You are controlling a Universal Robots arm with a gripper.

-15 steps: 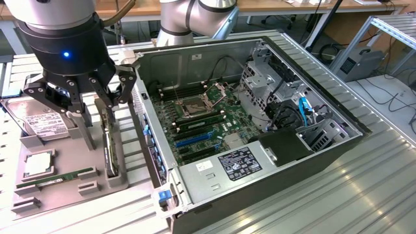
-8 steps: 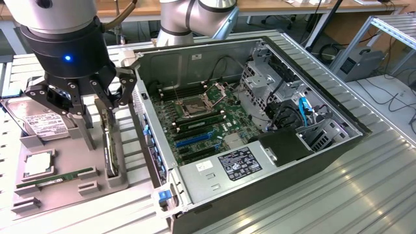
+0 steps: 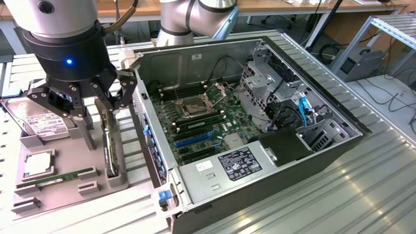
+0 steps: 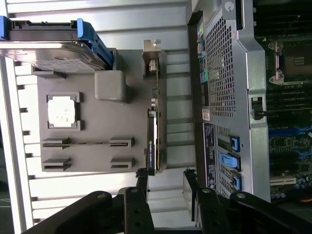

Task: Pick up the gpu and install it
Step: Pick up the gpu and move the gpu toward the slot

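Exterior view, gpu [image 3: 112, 151] upright in gray holder tray [image 3: 65, 191], fingers [image 3: 105, 100] spread wide, empty, above it

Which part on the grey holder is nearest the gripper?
The gpu, the thin card standing on edge beside the computer case; the hard drive, processor and RAM stick sit farther off.

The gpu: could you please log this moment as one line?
hand open | hovering near gpu | gpu on edge in tray, not held

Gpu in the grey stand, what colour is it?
The gpu is mostly black with a green mark, best in the wrist view.
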